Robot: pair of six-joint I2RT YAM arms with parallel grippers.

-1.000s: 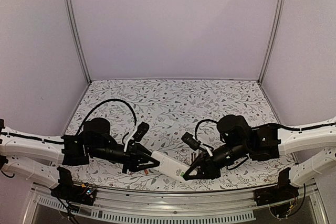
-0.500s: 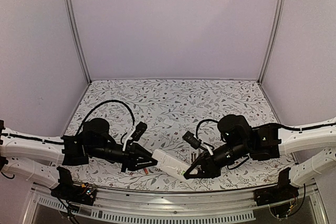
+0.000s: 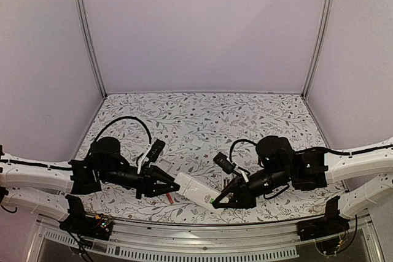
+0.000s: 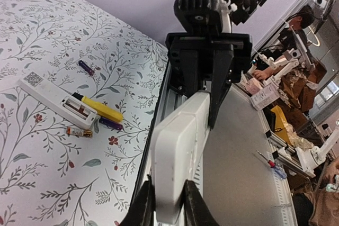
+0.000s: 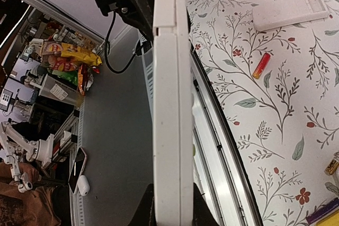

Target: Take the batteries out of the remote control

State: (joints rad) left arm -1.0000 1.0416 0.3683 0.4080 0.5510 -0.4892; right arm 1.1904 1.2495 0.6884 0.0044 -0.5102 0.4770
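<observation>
Both arms work at the near edge of the table [image 3: 202, 115], with floral surface open behind them to the back wall. The left gripper [image 3: 174, 184] and right gripper [image 3: 219, 200] each clamp one end of the white remote control [image 3: 196, 192]. The batteries lie loose on the table, untouched by any finger: a red battery [image 3: 167, 197] just below the left gripper, an orange battery [image 4: 79, 132] and a dark battery [image 4: 86, 68] by a second remote [image 4: 55, 96] (its compartment open).

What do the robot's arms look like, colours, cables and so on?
The left arm and right arm have white outer links and bulky black joints. The fingers are black and tapered. A black cable loops over each wrist.
</observation>
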